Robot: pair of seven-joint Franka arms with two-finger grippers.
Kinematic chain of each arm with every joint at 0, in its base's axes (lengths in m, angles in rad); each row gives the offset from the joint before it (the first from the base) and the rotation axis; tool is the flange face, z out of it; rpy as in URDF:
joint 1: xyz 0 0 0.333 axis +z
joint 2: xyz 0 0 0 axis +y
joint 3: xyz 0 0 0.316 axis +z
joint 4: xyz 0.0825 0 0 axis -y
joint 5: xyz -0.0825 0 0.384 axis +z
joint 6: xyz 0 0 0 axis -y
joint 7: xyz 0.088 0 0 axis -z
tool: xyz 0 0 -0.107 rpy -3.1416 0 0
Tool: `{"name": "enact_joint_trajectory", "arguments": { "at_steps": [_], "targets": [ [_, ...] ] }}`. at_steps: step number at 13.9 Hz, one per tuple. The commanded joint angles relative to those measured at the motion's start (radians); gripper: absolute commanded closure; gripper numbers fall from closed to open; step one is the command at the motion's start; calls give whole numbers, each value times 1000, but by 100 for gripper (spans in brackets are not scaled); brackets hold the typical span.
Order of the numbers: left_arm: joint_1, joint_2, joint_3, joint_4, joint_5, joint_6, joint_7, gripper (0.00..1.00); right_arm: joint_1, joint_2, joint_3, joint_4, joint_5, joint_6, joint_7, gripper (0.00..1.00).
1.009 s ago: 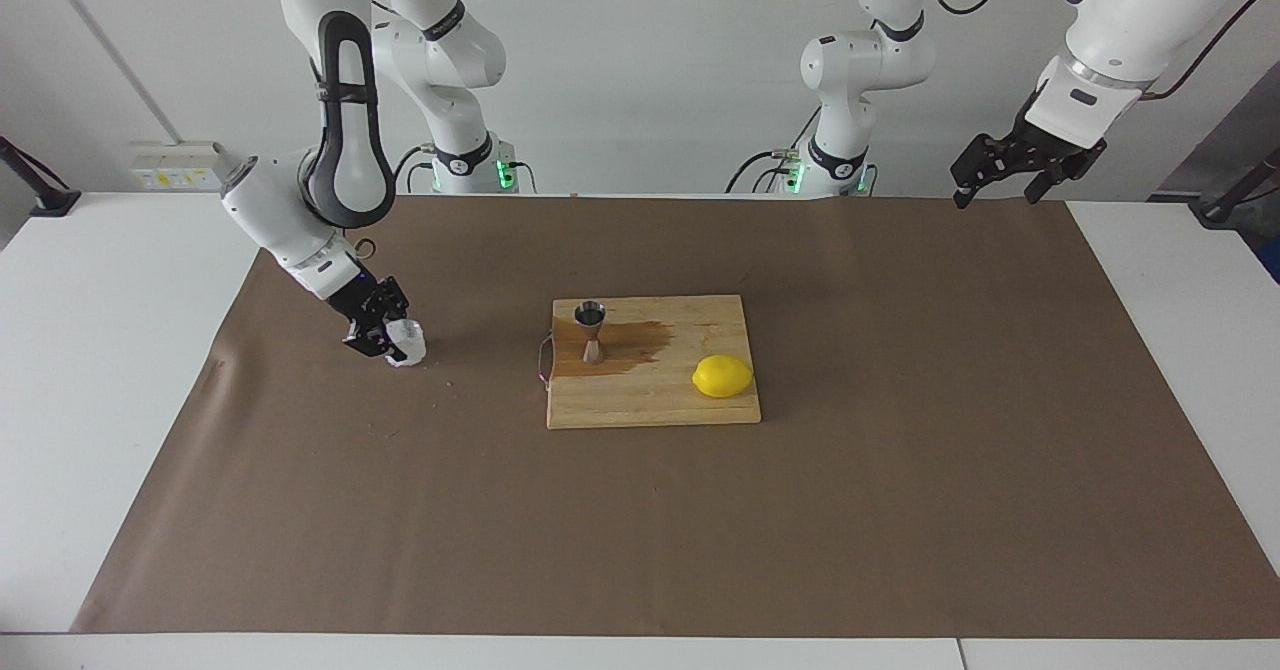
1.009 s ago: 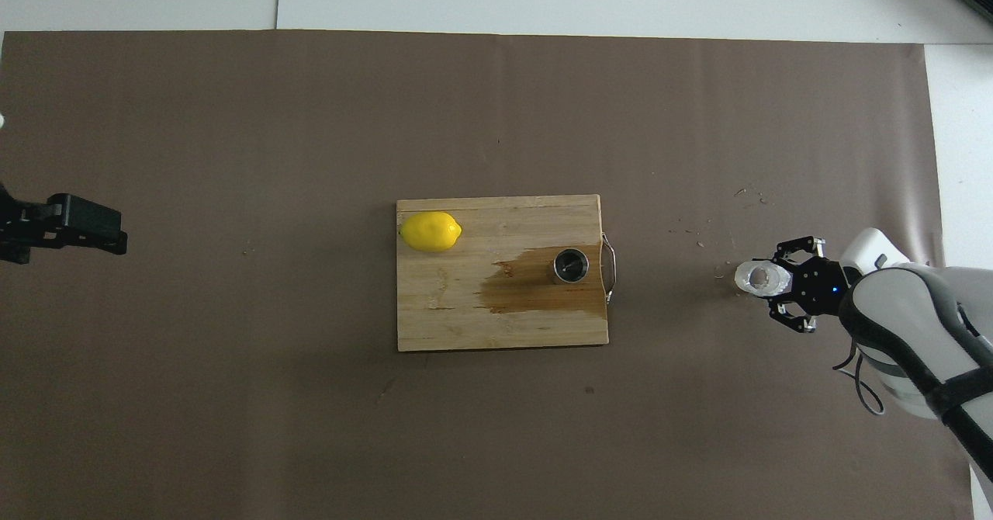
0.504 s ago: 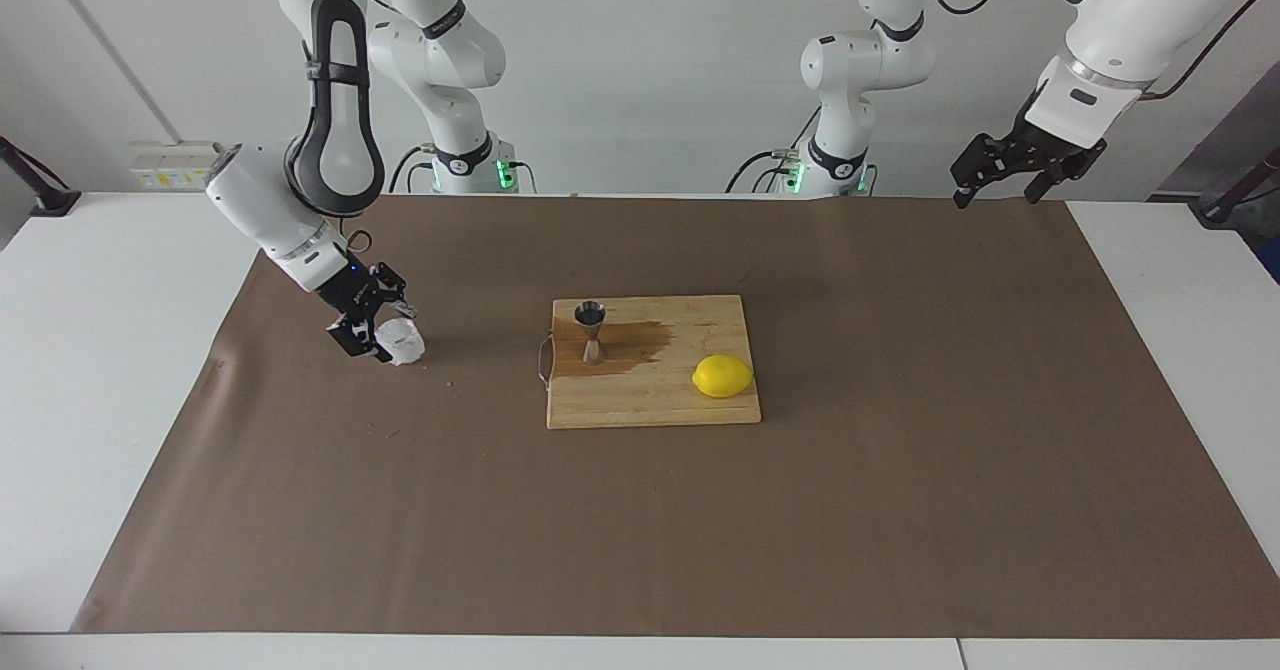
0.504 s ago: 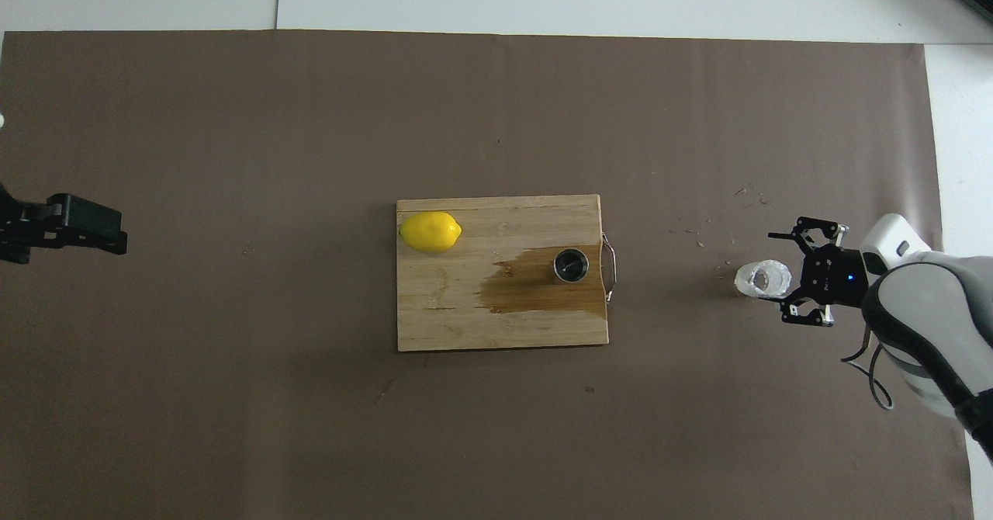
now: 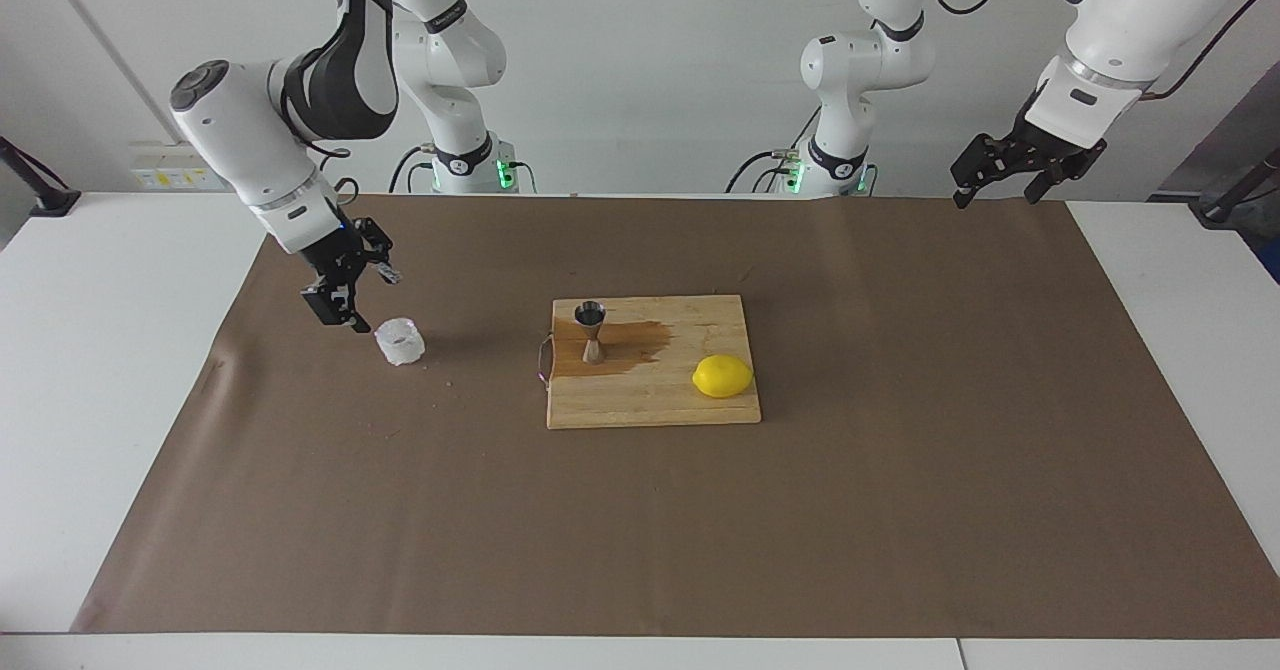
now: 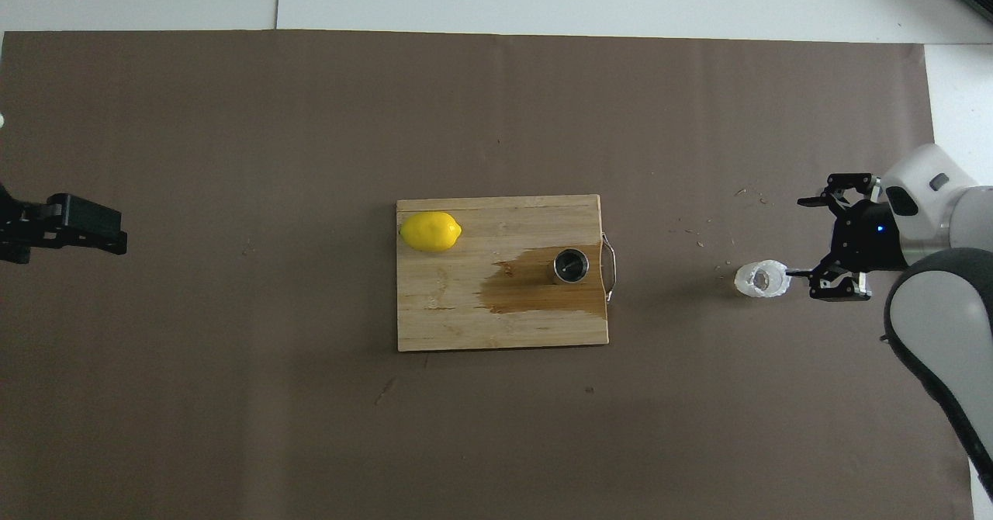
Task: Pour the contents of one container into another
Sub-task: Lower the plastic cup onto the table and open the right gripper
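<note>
The whitish crinkled plastic cup (image 5: 400,341) (image 6: 761,279) stands upright on the brown paper toward the right arm's end of the table, with nothing holding it. My right gripper (image 5: 357,295) (image 6: 804,238) hangs open high above the paper beside the cup, on the side away from the board, and does not touch it. The steel hourglass jigger (image 5: 590,331) (image 6: 571,265) stands upright on the wooden cutting board (image 5: 700,410) (image 6: 465,326), at the board's handle end. My left gripper (image 5: 994,193) (image 6: 74,227) waits open, raised over the left arm's end of the table.
A dark wet stain (image 5: 632,346) (image 6: 535,293) spreads across the board from the jigger. A yellow lemon (image 5: 722,376) (image 6: 430,231) lies on the board's other end. Small crumbs dot the paper near the cup. Brown paper covers the table.
My right gripper opened and let go of the cup, then rose and drew back from it toward the right arm's end. The cup stays standing. The left arm has not moved.
</note>
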Motion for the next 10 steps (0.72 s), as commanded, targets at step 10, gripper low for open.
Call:
{"name": "enact_joint_trajectory", "arguments": {
  "at_steps": [10],
  "targets": [
    [-6, -23, 10, -23, -11, -7, 2, 0, 185, 65, 2, 340, -229, -95, 865, 0]
  ]
}}
